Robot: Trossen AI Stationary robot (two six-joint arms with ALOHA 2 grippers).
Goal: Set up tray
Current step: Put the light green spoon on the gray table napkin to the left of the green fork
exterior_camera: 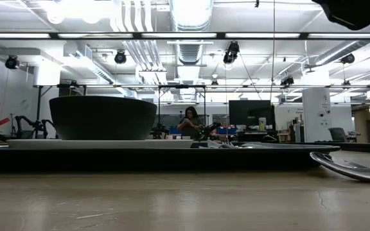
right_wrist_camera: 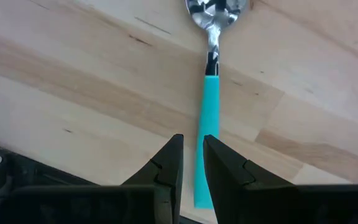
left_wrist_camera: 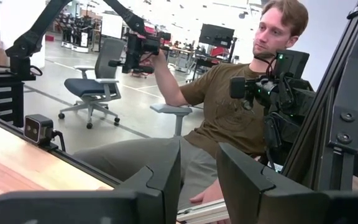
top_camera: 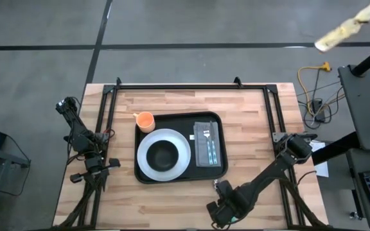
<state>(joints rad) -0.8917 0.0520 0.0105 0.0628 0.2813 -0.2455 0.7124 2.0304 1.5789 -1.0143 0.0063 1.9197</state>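
Overhead and table-level views share the tray.

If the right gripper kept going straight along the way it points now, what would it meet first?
The teal-handled spoon on the table: the right gripper looks down on it, the handle running between the jaws. How far above it the jaws stand is unclear.

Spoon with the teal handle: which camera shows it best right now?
The right wrist view: the spoon lies on the bare wood, handle running between the right gripper jaws. The low view shows only its bowl edge-on; the arm hides it from above.
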